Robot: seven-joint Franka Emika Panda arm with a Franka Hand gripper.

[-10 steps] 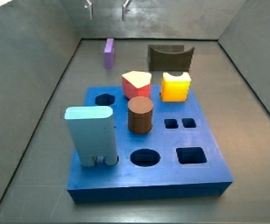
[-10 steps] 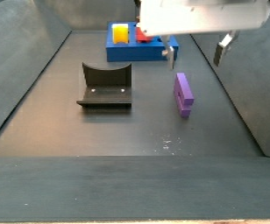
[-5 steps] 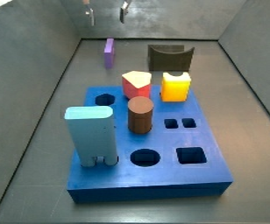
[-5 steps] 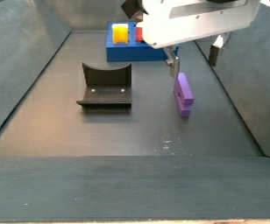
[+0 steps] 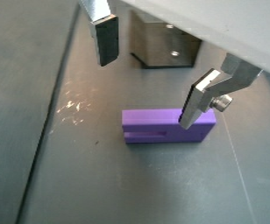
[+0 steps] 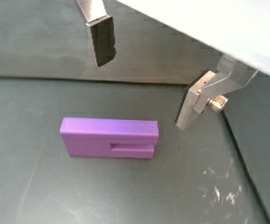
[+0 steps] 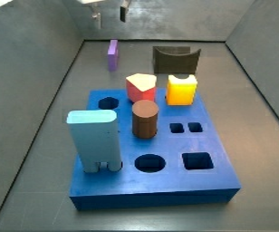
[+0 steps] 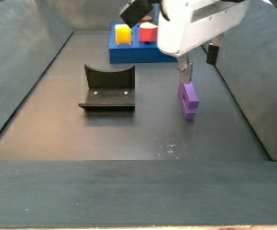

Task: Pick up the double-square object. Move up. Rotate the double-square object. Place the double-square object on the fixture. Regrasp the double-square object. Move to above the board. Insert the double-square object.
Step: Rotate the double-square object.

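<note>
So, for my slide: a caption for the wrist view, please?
Open gripper hovers above the purple double-square object lying on the floor, not yet grasped.

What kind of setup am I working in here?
Likely a lab peg-insertion test cell: a grey walled tray floor, a blue board holding shaped pegs, and a dark fixture. The open hand hangs above the purple double-square object.

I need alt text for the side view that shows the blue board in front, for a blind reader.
A blue board with shaped holes carries several pegs and a yellow cube. Behind it, the purple double-square object lies on the floor beside the dark fixture, with the open gripper above, empty.
</note>
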